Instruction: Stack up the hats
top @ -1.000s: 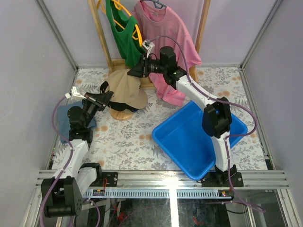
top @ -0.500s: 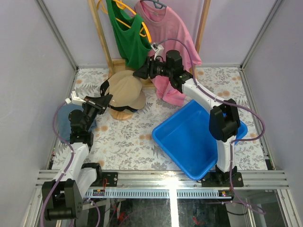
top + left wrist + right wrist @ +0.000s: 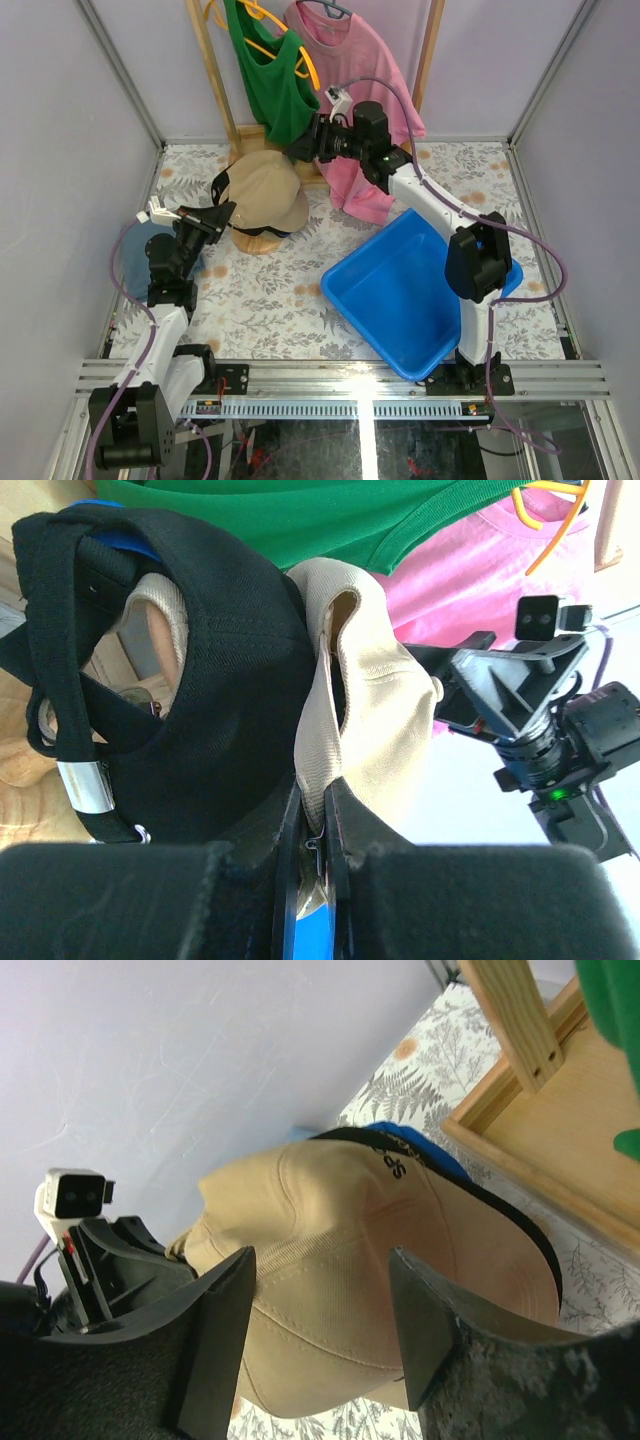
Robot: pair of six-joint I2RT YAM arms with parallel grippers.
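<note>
Pinching the back edge of the tan cap point(image 3: 265, 188), the left tool point(image 3: 315, 835) is closed on the fabric. The right tool point(image 3: 320, 1260), jaws apart and empty, has drawn back toward upper centre, off the crown. The tan cap appears seated over the black cap point(image 3: 200, 710), upper left of the bench point(image 3: 270, 290). At lower right, the blue tub point(image 3: 400, 310) holds nothing.

The right end effector point(image 3: 320, 1272) stood with its fingers spread apart. Beyond them a tan cap point(image 3: 330, 1210) covered a black cap point(image 3: 505, 1218) and a blue cap point(image 3: 405, 1142). At 8 o'clock the left end effector point(image 3: 115, 1255) met the tan cap's edge. At 2 o'clock a wooden frame point(image 3: 520, 1130) stood on the floral desk point(image 3: 410, 1080).
</note>
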